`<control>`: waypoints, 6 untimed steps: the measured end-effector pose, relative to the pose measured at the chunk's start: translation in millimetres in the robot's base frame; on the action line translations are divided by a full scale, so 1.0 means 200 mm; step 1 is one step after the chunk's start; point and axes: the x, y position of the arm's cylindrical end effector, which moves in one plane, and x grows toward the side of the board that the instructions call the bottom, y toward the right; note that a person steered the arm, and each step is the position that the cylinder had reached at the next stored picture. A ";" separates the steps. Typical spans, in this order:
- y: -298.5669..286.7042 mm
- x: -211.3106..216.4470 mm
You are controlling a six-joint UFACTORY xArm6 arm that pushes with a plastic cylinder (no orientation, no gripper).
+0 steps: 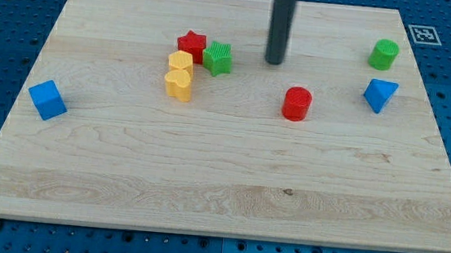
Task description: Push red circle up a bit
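The red circle (297,103) stands on the wooden board (220,183), right of centre. My tip (274,63) is the lower end of a dark rod coming down from the view's top. It sits above and slightly left of the red circle, apart from it by a small gap. It touches no block.
A red star (191,45), a green block (218,59), a yellow hexagon (180,62) and a yellow heart (178,84) cluster left of the tip. A green cylinder (384,54) and a blue triangle (380,94) lie at the right. A blue cube (47,99) lies at the far left.
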 end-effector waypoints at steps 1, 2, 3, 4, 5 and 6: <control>0.23 0.16; 0.40 0.36; 0.55 0.56; 0.56 0.72; 0.36 0.76; 0.13 0.68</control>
